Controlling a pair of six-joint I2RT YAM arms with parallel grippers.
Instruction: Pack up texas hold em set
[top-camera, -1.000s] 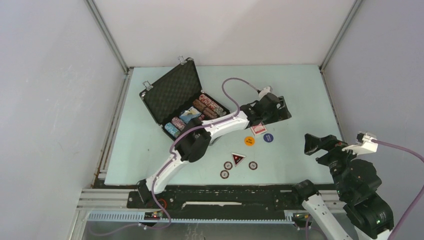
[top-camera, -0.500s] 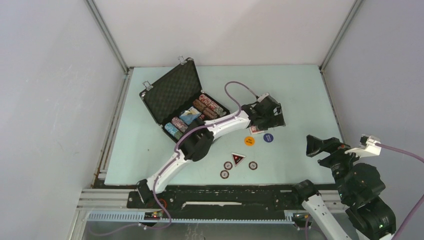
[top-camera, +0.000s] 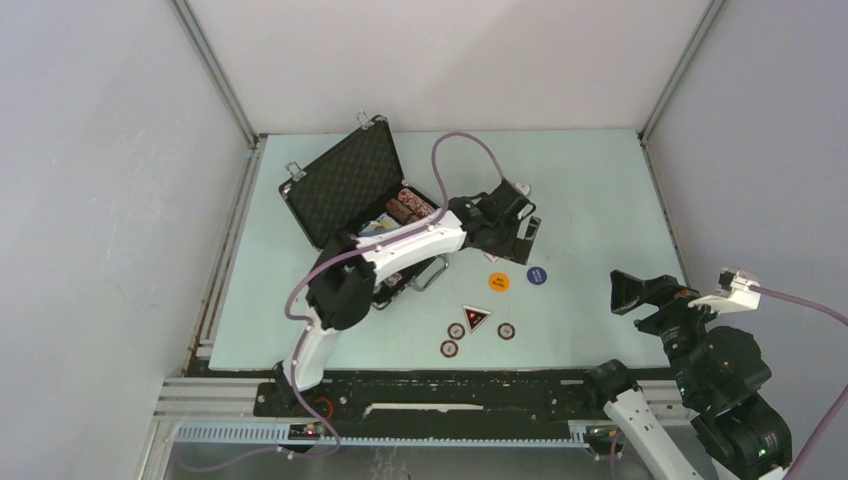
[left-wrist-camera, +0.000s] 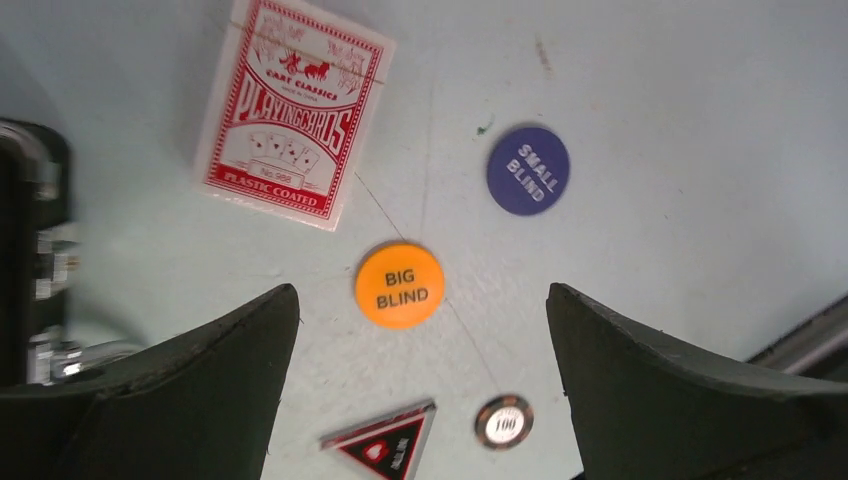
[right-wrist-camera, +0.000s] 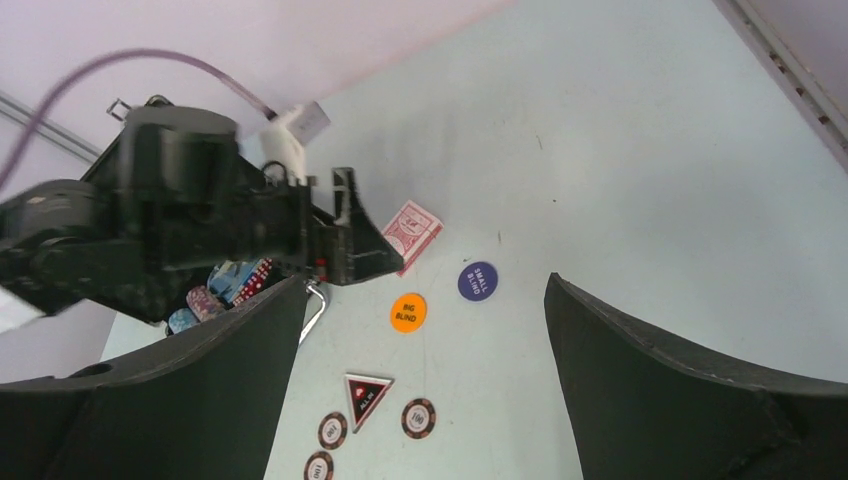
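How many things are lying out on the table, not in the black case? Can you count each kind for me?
Red card deck: 1
Orange button: 1
Blue button: 1
Triangle marker: 1
Small round chips: 3
Total: 7

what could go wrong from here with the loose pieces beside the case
1. The red deck lies flat, off to one side of the open left pincer; a descent here might nudge it rather than grip it.
2. The big blind button lies below, between the jaws, and might be swept aside.
3. The left arm crosses over the open case; a low swing may disturb the chip rows.
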